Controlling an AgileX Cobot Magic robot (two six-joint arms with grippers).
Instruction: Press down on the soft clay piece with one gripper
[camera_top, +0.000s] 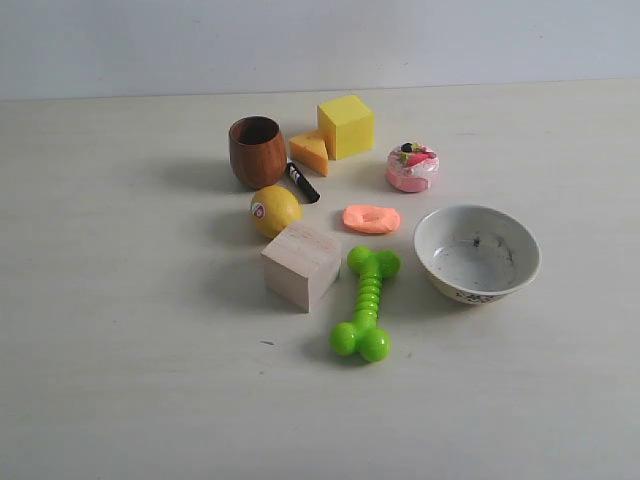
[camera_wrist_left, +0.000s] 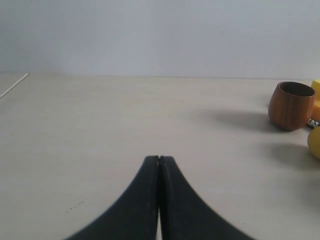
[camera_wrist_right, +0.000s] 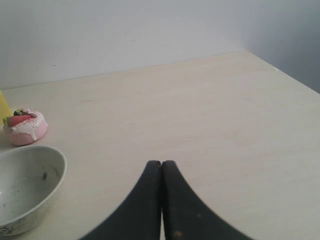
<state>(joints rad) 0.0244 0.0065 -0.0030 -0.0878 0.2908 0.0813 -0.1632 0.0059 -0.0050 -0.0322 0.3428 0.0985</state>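
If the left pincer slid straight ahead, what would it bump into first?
Probably nothing: ahead of the left pincer lies only bare table up to the wall; the wooden cup stands off to one side.

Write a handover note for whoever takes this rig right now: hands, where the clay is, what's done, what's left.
Left hand: shut, holding nothing, above the table; wooden cup off to one side.
Right hand: shut, holding nothing; bowl and pink cake toy show in its wrist view.
Neither hand shows in the exterior view, so neither is at the clay.
Soft clay piece: flat on the table between the cake toy and the green bone toy, beside the bowl, touching none.
Done: unclear; the clay has a shallow middle dent.
Left: bring one hand over it and press down; the right is probably nearer.
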